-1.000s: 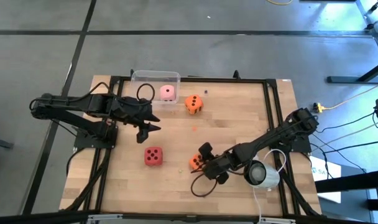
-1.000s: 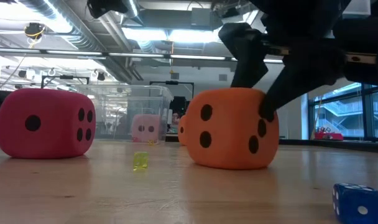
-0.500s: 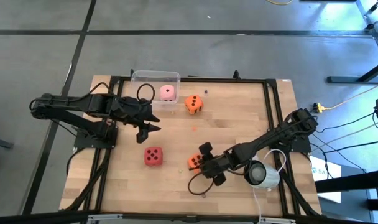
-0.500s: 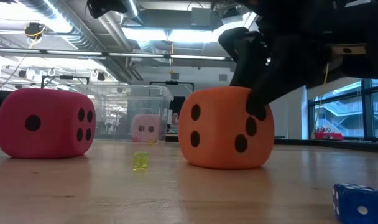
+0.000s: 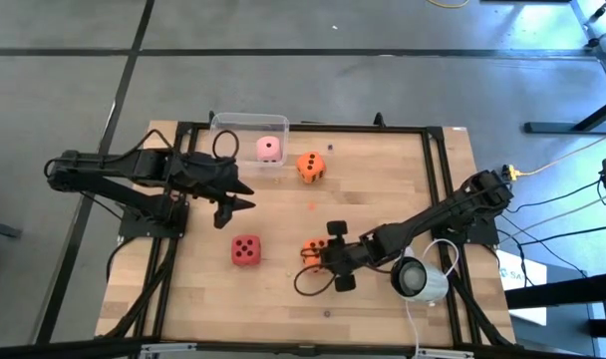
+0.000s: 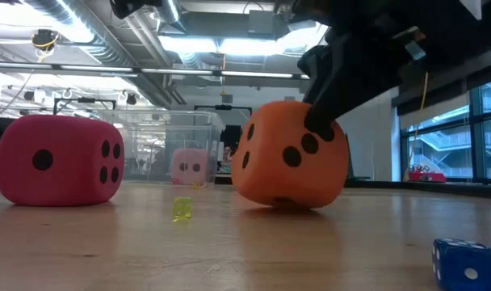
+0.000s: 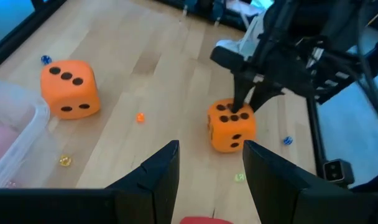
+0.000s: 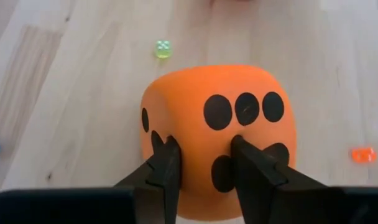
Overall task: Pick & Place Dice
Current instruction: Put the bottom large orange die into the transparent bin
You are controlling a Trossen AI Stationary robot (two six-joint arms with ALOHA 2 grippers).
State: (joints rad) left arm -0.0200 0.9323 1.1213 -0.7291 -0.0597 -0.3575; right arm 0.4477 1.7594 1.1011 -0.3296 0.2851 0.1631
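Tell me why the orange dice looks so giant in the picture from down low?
In the low view the camera sits at table height close to the orange die, so it looms large; in the high view the same die, at the right gripper, looks small.

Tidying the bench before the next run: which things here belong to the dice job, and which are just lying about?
Job:
orange die in the right gripper
second orange die
red die
pink die in the clear bin

Lying about:
tiny blue die
tiny yellow-green die
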